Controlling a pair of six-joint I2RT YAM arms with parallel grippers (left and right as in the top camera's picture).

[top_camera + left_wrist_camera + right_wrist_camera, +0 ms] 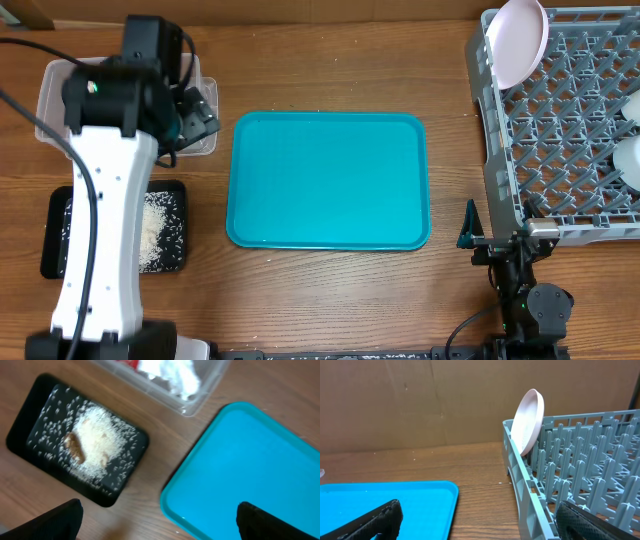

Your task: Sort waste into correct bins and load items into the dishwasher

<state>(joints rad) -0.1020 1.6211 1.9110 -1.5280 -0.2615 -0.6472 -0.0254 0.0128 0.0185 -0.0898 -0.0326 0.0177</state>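
Wide apart, empty: left pincer, right pincer; pink dish in rack

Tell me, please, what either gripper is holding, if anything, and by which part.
Nothing is held: the left gripper and the right gripper both have their fingers spread wide, with nothing between them.

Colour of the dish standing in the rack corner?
Pale pink; dish shows best in right wrist view.

Left arm: white boxy link, black joint housings, small green light. Black cable runs along the white link. Right arm: black throughout, silver cylinder, green light.
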